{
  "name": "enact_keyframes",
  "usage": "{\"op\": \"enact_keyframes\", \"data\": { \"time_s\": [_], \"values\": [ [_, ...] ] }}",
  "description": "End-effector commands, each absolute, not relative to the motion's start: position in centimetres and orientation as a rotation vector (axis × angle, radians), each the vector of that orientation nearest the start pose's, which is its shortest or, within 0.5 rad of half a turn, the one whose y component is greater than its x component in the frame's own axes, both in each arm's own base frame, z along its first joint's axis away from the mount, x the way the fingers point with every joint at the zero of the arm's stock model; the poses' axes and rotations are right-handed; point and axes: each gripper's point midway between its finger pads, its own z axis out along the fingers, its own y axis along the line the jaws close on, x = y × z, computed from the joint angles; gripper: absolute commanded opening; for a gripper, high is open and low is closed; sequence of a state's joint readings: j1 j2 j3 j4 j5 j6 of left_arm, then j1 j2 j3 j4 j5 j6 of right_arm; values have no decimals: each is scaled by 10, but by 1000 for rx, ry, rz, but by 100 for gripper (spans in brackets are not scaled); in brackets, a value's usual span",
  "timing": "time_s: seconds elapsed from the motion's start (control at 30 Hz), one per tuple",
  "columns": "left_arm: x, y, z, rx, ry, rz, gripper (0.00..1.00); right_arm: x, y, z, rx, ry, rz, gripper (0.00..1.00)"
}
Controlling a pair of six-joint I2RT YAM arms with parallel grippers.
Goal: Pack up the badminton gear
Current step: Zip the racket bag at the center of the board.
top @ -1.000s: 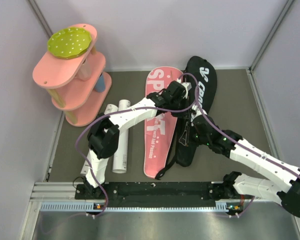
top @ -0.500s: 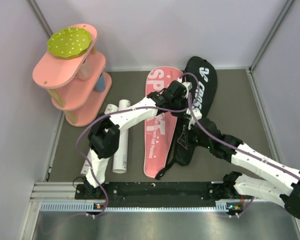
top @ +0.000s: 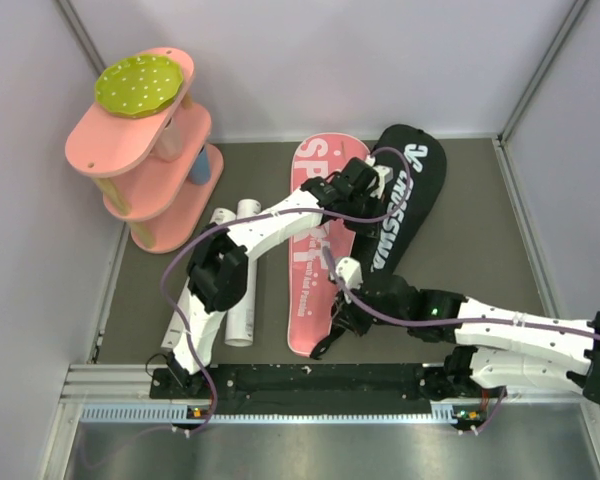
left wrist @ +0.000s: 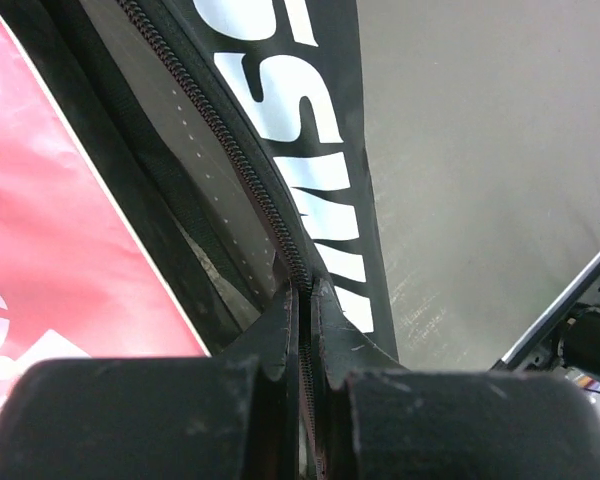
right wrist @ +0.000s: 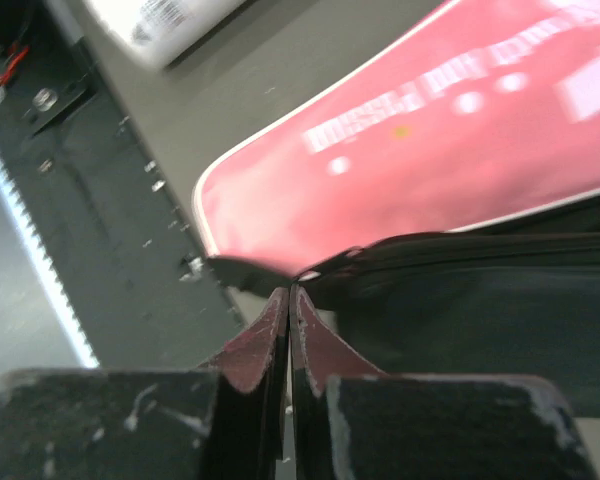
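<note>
The bag (top: 305, 300) lay opened at mid-bench (top: 470, 230), pink half to the left and black half to the right. The white tubes (top: 240, 322) lay near its left side. The left gripper (left wrist: 302, 295) was clenched on the black half's zipper edge. The right gripper (right wrist: 288, 295) was clenched at the bag's near end; a hold there could not be confirmed.

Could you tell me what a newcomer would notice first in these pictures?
A racket bag lies open mid-table, pink half beside black half. The left claw pinches its zipper edge, the right claw its near end. A pink tiered shelf topped by a green dotted disc stands far left.
</note>
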State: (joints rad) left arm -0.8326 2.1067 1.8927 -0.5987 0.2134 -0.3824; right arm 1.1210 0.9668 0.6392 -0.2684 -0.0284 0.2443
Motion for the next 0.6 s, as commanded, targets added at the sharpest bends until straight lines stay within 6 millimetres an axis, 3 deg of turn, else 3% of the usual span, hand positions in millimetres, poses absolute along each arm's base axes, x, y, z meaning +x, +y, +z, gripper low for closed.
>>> {"op": "enact_keyframes", "data": {
  "time_s": [0.0,0.03,0.1,0.17,0.23,0.27,0.3,0.33,0.37,0.47,0.57],
  "values": [
    [352,-460,192,709,2243,-863,0,82,308,138,-1099,2007,915,0],
    [353,-460,192,718,2236,-855,0,77,305,122,-1114,2041,900,0],
    [355,-459,192,725,2233,-847,0,67,302,110,-1108,2082,903,0],
    [355,-460,190,735,2231,-851,0,74,295,109,-1017,2113,872,0],
    [354,-462,185,734,2247,-872,0,84,293,130,-933,2089,855,4],
    [354,-462,183,725,2257,-879,0,99,281,144,-813,2082,792,14],
    [354,-461,178,713,2272,-885,2,109,275,156,-731,2068,766,33],
    [355,-460,176,680,2289,-892,11,119,269,170,-650,2049,747,37],
    [355,-456,170,664,2308,-889,30,132,249,178,-519,2062,688,41],
    [355,-453,174,644,2302,-905,45,164,208,191,-228,2114,597,44],
    [350,-447,190,630,2289,-909,48,185,163,201,-27,2119,502,45]
  ]
}}
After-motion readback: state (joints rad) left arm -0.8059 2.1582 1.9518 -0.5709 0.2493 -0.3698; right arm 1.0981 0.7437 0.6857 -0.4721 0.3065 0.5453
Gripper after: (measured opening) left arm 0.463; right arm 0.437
